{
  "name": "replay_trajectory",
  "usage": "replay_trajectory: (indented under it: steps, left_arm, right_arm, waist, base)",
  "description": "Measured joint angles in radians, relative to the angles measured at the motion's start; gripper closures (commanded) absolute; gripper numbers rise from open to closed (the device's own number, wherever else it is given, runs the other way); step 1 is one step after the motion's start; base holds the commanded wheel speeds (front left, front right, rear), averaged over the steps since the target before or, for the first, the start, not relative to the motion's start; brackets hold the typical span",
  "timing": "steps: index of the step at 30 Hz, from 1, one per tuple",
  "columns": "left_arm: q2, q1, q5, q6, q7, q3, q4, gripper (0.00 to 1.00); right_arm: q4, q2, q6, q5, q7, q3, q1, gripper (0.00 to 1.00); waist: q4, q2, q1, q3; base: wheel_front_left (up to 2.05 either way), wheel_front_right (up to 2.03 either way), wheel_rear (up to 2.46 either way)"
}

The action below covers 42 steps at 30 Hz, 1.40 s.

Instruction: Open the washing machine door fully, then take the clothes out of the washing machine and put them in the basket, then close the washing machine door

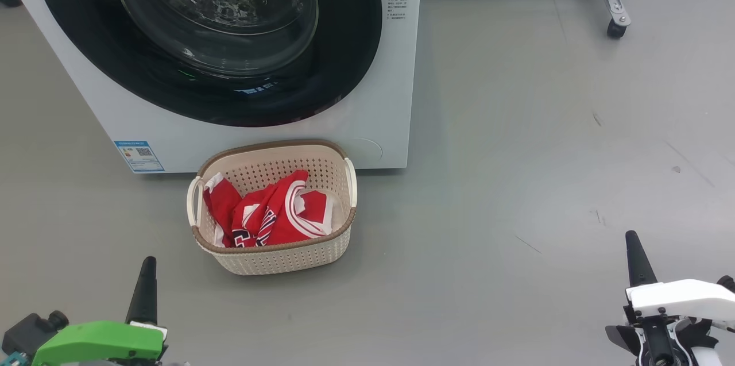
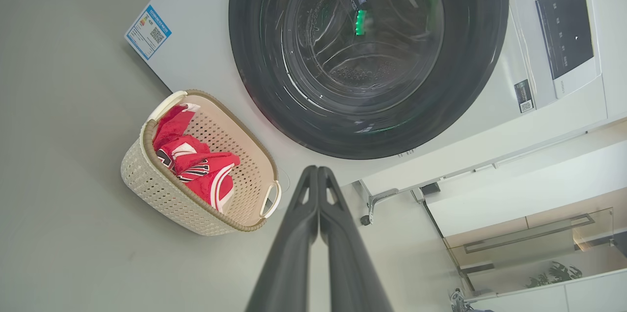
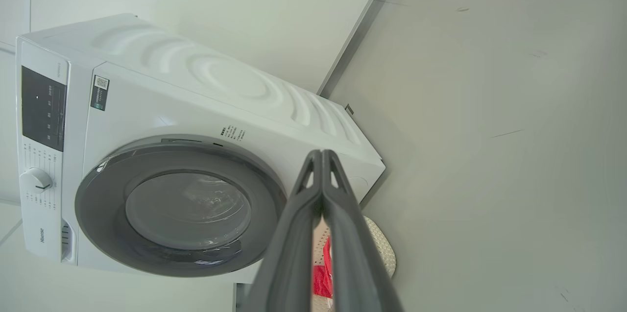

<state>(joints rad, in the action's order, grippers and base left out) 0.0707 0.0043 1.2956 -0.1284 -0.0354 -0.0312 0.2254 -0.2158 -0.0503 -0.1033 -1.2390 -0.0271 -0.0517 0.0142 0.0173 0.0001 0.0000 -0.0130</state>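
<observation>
The white washing machine point(image 1: 396, 101) stands at the back, and its round black-ringed door point(image 1: 207, 38) lies flat against the front, closed. On the floor right in front of it sits the cream basket point(image 1: 270, 257), holding red clothes point(image 1: 270, 214) with white trim. My left gripper point(image 1: 148, 265) is at the lower left, shut and empty, well short of the basket. The right gripper point(image 1: 631, 238) sits at the lower right, also shut and empty, far from both. In the left wrist view the left gripper point(image 2: 318, 171) points at the door point(image 2: 367, 52) and the basket point(image 2: 161, 189). The right gripper point(image 3: 321, 154) faces the machine point(image 3: 161, 101).
Grey floor point(image 1: 517, 153) spreads to the right of the machine. A metal frame leg with a caster point(image 1: 615, 27) stands at the back right, under a white panel.
</observation>
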Motion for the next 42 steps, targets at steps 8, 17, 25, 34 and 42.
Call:
replay_trajectory:
  steps: [8, 17, 25, 34, 42]
  left_arm:
    - [0.002, -0.01, 0.083, 0.0, 0.022, 0.008, 0.011, 1.0]
    - [0.004, -0.025, 0.197, 0.0, 0.045, 0.023, 0.023, 1.0]
    - [0.005, -0.041, 0.305, 0.0, 0.074, 0.03, 0.03, 1.0]
    - [0.006, -0.048, 0.363, 0.0, 0.087, 0.036, 0.04, 1.0]
    - [0.006, -0.052, 0.363, 0.0, 0.087, 0.036, 0.043, 1.0]
  right_arm:
    - [-0.015, -0.007, -0.001, -0.098, 0.026, -0.007, -0.015, 1.0]
    - [-0.032, -0.011, -0.009, -0.224, 0.052, -0.014, -0.036, 1.0]
    - [-0.048, -0.014, -0.01, -0.337, 0.078, -0.023, -0.056, 1.0]
    - [-0.057, -0.017, -0.018, -0.406, 0.092, -0.028, -0.069, 1.0]
    - [-0.059, -0.017, -0.018, -0.406, 0.092, -0.029, -0.069, 1.0]
  waist:
    - [-0.004, 0.0, 0.0, 0.003]
    - [-0.01, 0.0, 0.0, 0.006]
    - [-0.015, 0.0, 0.0, 0.009]
    - [-0.017, 0.0, 0.0, 0.01]
    - [-0.017, 0.0, 0.0, 0.01]
  base:
    - [0.0, 0.0, 0.0]
    - [0.0, 0.0, 0.0]
    - [0.0, 0.0, 0.0]
    - [0.0, 0.0, 0.0]
    - [0.0, 0.0, 0.0]
